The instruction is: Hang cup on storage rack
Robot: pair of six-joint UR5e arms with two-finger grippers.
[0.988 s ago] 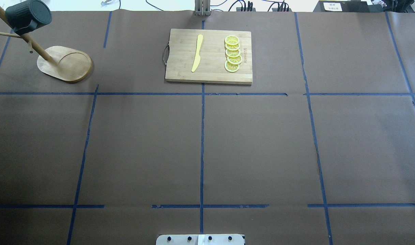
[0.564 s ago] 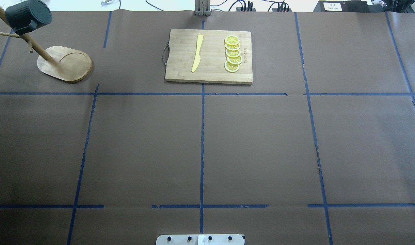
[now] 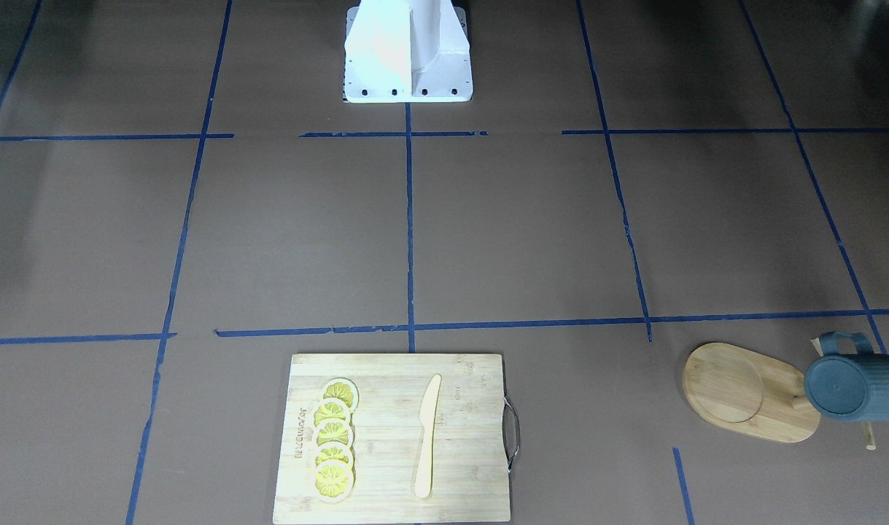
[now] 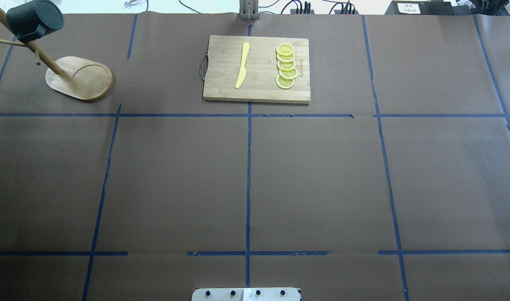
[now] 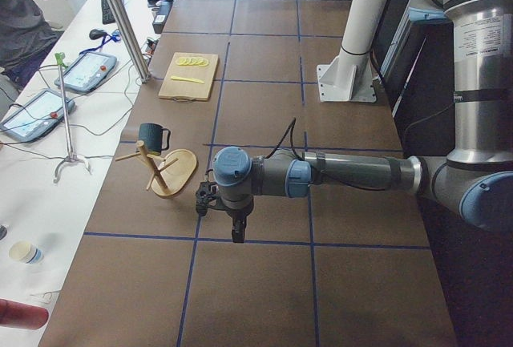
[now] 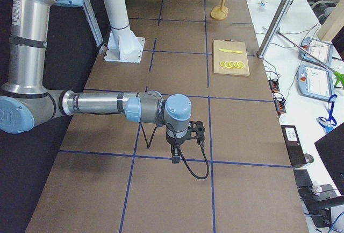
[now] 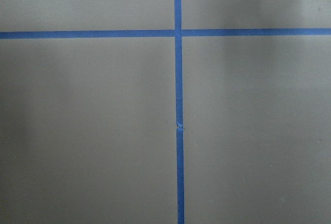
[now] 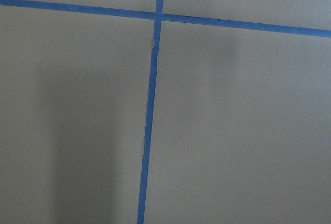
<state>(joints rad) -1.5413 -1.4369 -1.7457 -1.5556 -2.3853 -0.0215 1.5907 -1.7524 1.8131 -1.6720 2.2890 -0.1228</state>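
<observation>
The dark blue-grey cup (image 4: 33,19) hangs on an upper peg of the wooden storage rack (image 4: 81,77) at the table's far left corner. It also shows in the front view (image 3: 856,386), over the rack's oval base (image 3: 743,390), and in the left view (image 5: 151,135). My left gripper (image 5: 238,233) points down over the table, well short of the rack (image 5: 172,175). My right gripper (image 6: 175,156) points down over the table's right half. I cannot tell if either is open or shut. Both wrist views show only brown paper and blue tape.
A bamboo cutting board (image 4: 257,69) with a yellow knife (image 4: 242,65) and several lemon slices (image 4: 286,66) lies at the far middle. The robot's white base (image 3: 408,51) stands at the near edge. Operators' desk with tablets (image 5: 76,70) lies beyond the far edge.
</observation>
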